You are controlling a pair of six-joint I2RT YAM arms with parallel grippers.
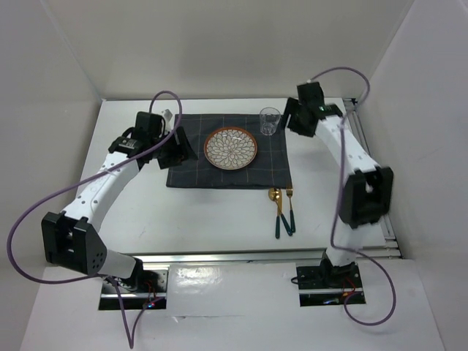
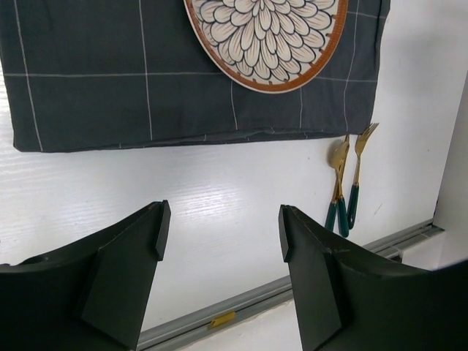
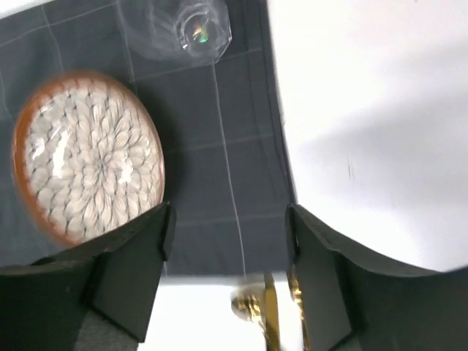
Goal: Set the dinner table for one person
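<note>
Desk (image 1: 219, 219) lies under both arms and carries cloth (image 1: 190, 172), plate (image 1: 230, 147) central, glass (image 1: 269, 121) at cloth's far right corner. Left claw (image 2: 223, 230) and right claw (image 3: 228, 234) are both released, empty. Spoon (image 1: 275, 196), knife and fork (image 1: 289, 196) lie near of cloth, possibly touching. Advised: take handles singly, lay beside plate.

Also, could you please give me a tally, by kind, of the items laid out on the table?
checked cloth: 1
plate: 1
glass: 1
spoon: 1
fork: 1
knife: 1
Total: 6
</note>
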